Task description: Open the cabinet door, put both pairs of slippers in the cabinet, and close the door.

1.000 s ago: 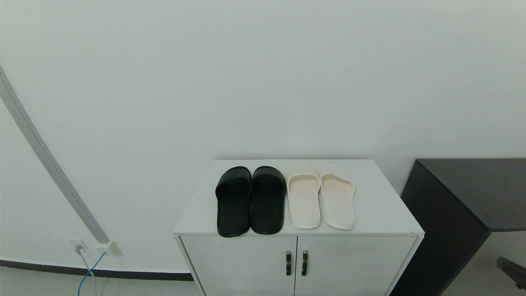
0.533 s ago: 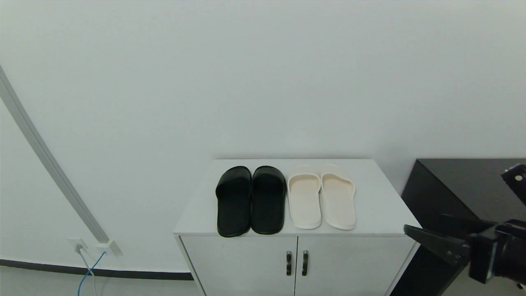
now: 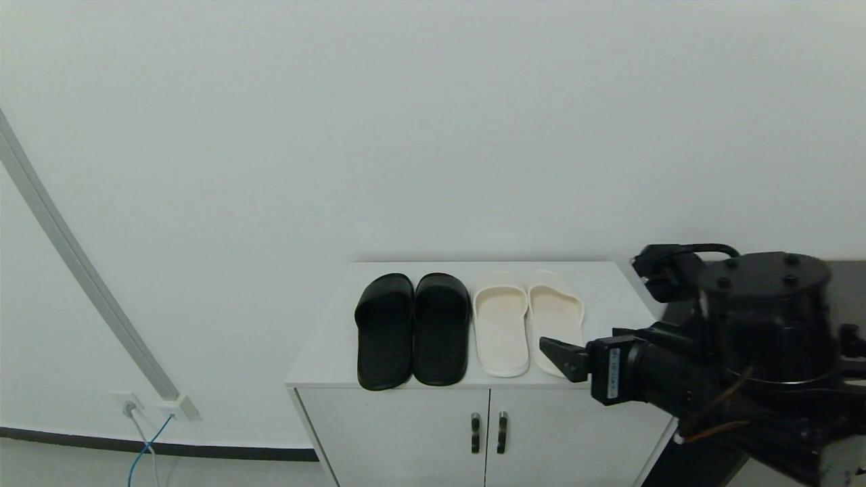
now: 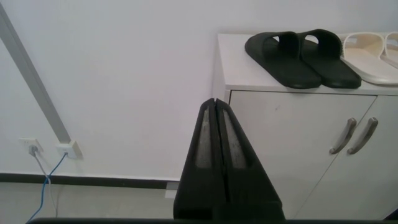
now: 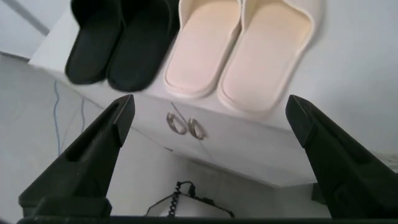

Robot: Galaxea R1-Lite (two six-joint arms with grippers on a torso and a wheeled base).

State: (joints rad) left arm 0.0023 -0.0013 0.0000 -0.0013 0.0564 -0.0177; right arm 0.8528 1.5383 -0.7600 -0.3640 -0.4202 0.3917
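A white cabinet (image 3: 629,338) stands against the wall with both doors shut and two metal handles (image 3: 487,433) at the middle. On its top lie a black pair of slippers (image 3: 413,330) on the left and a cream pair (image 3: 528,330) beside it. My right gripper (image 3: 558,357) hovers over the front right part of the top, close to the right cream slipper. It is open, with wide-spread fingers (image 5: 118,121) framing the cream pair (image 5: 239,50) and the handles (image 5: 186,126). My left gripper (image 4: 215,106) is shut and empty, low and to the left of the cabinet's front (image 4: 280,137).
A black desk (image 3: 680,472) stands right against the cabinet's right side, mostly behind my right arm. On the wall at lower left are a socket (image 3: 128,406) with hanging cables and a slanted grey conduit (image 3: 81,270). Bare floor lies in front of the cabinet.
My right arm has come in from the right edge and swung left and up, bringing its gripper over the cabinet's front right part. The slippers and doors have not moved.
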